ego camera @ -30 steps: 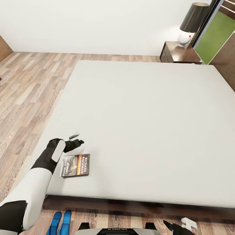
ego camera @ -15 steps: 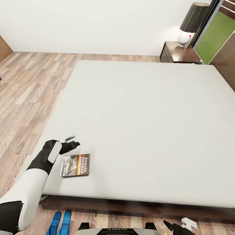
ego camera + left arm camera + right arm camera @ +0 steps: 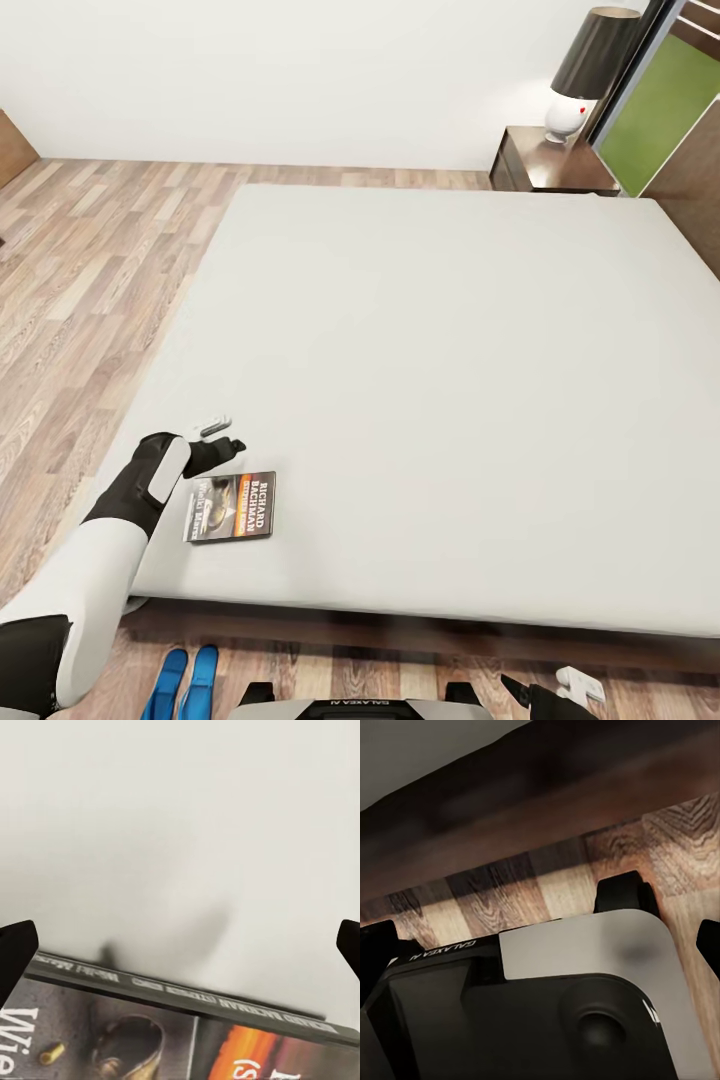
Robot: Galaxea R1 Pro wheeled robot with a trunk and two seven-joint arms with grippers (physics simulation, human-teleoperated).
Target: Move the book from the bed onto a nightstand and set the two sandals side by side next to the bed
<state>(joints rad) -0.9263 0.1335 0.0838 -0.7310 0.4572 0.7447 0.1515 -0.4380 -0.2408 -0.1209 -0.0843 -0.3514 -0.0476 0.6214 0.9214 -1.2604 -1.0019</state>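
The book lies flat on the bed, near the mattress's front left corner, dark cover with an orange band facing up. My left gripper hovers open just beyond the book's far edge, nothing between its fingers. In the left wrist view the book lies close below, with a dark fingertip at each side edge. The two sandals sit side by side on the floor by the bed's foot. A nightstand stands at the far right corner. My right gripper hangs open low beside my base.
A lamp with a black shade stands on the nightstand. Wood plank floor runs along the bed's left side to the white wall. The right wrist view shows my own base and the bed's dark frame.
My left gripper has drawn back a little to the left, ending nearer the book's far edge. The book and the sandals have not moved.
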